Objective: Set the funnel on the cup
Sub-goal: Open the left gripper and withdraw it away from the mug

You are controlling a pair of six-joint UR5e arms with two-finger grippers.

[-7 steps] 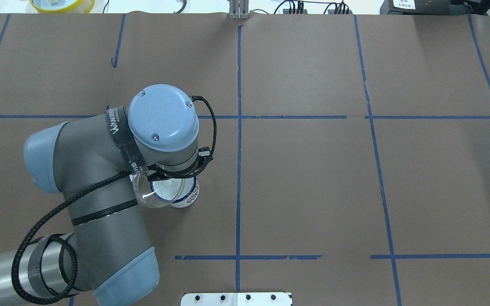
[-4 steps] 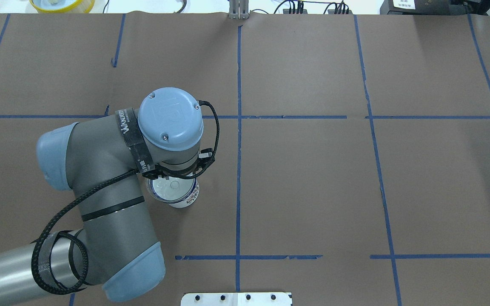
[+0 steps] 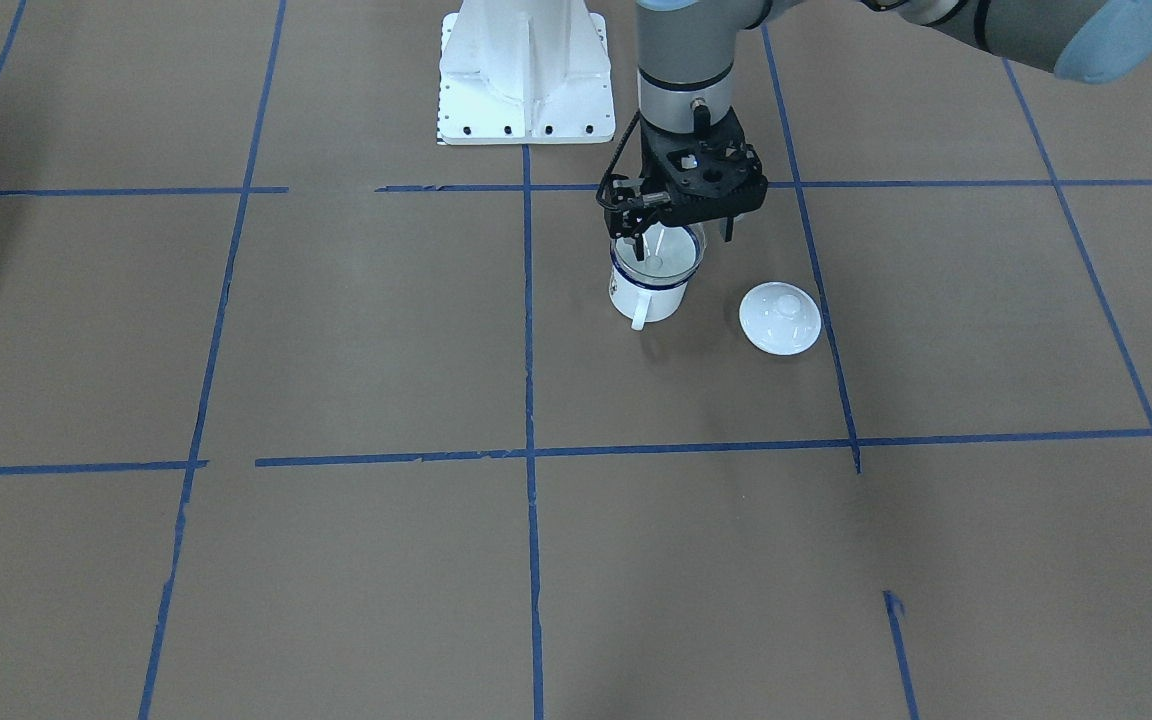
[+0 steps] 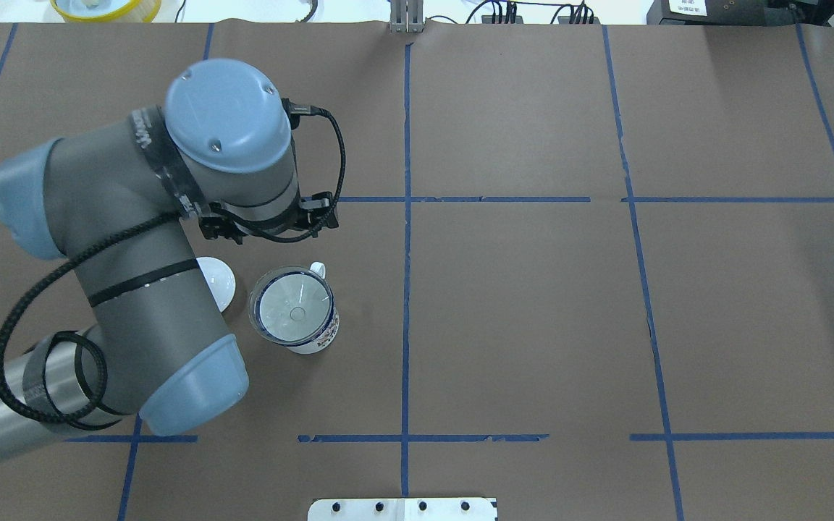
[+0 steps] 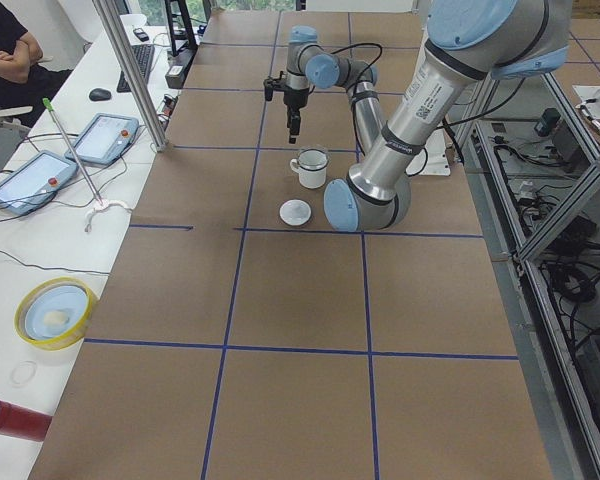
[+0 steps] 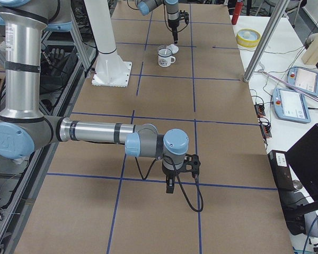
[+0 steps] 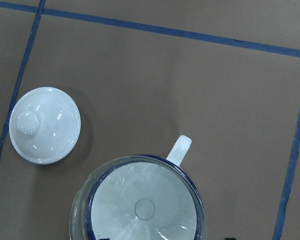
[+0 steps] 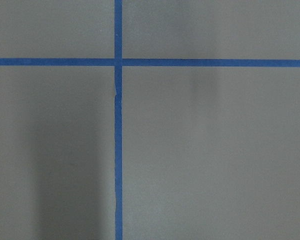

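The clear funnel (image 4: 292,312) sits upright in the mouth of the white cup (image 4: 318,340) with the blue rim, stem down inside it. Both show in the front view, the funnel (image 3: 658,255) on the cup (image 3: 646,297), and in the left wrist view, the funnel (image 7: 145,200) over the cup's handle (image 7: 179,149). My left gripper (image 3: 676,232) is open and empty, raised above the cup and apart from the funnel. My right gripper (image 6: 170,186) hangs open over the table far from the cup.
A white domed lid with a knob (image 4: 218,282) lies on the table beside the cup, also in the front view (image 3: 780,318) and the left wrist view (image 7: 45,125). The robot's white base plate (image 3: 524,120) is behind. Blue tape lines cross the brown table cover.
My left gripper has let go of the funnel, risen and moved away from my base. The funnel stays seated in the cup, and the lid has come into view.
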